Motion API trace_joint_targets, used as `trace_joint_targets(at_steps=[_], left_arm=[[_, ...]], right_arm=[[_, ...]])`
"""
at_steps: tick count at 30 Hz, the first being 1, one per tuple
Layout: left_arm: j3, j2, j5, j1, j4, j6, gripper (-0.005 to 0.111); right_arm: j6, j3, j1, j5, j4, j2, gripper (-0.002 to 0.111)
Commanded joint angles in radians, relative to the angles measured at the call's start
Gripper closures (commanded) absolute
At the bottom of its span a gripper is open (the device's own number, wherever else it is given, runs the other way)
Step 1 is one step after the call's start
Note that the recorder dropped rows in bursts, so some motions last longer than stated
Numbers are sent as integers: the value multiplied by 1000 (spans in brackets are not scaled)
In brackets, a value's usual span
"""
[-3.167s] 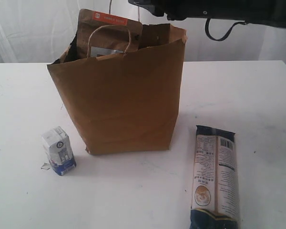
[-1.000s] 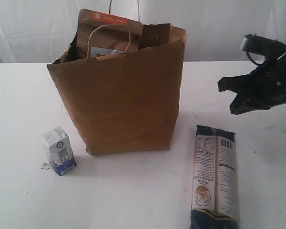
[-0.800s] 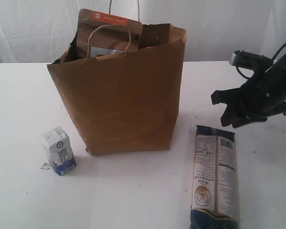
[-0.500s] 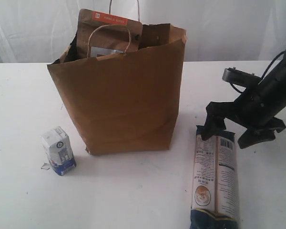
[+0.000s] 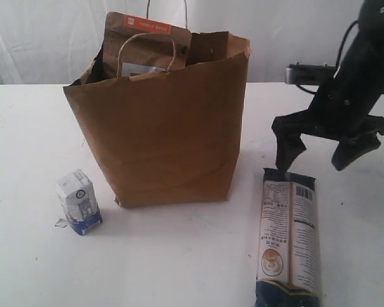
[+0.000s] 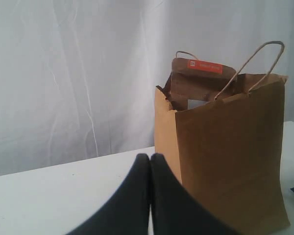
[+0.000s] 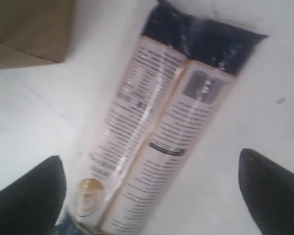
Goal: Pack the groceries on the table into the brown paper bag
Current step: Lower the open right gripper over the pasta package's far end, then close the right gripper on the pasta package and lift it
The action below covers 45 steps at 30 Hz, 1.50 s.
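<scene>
White tabletop [image 5: 179, 256] before a pale curtain: your brown paper bag [image 5: 166, 134] stands upright, the brown orange-striped pouch [image 5: 147, 38] poking above its rim. The small white-blue carton [image 5: 80, 201] stands near the bag's front corner. Your right gripper [image 5: 312, 165] hangs over the far end of the long dark-blue packet [image 5: 288, 236], jaws spread wide, holding nothing. Your left gripper [image 6: 150, 159] is pressed together, empty.

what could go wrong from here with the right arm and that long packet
1. The open right gripper hangs over the barcode end of the long dark-blue packet, not its middle; gripped there, it may droop or slip.
2. The brown orange-striped pouch pokes out of the brown paper bag, so the mouth looks crowded; the packet could snag on the rim or tip the bag.
</scene>
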Motion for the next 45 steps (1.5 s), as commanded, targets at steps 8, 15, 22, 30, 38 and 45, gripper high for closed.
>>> trace_joint_targets(at_steps=[8,15,22,30,38,45], left_arm=[[-4,3,7,3,-14,-1,107],[-4,3,7,3,-14,-1,107],[-4,3,7,3,-14,-1,107],[-4,3,7,3,-14,-1,107],[-4,3,7,3,-14,-1,107],[-4,3,7,3,-14,-1,107]], right_arm=[[443,-9,199,-168,-176,95,20],[460,-9,199,-140,-188,142,20],[541,-9,149,-102,-186,189,20],[549,-9,139,-102,-168,247,20],[526,-7,139,-110,-168,256,20],[495,-7,139,-110,-162,256,20]])
